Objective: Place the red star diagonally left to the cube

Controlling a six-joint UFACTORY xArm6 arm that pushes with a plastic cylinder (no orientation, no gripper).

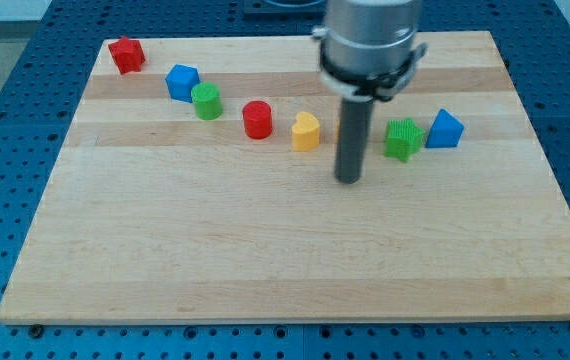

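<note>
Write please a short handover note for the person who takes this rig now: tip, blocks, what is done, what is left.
My tip is moving low over the board below the row of blocks, between the yellow heart and the green star, touching neither.
The red star lies far off, at the top left corner.
The blue cube sits right of and below it, beside the green cylinder.
Done: nothing visible.
Left: push the red star diagonally left of the cube.

A row of blocks (pixel 256 119) slants across the board (pixel 265 260), perhaps one hidden behind my tip (pixel 348 180).
</note>
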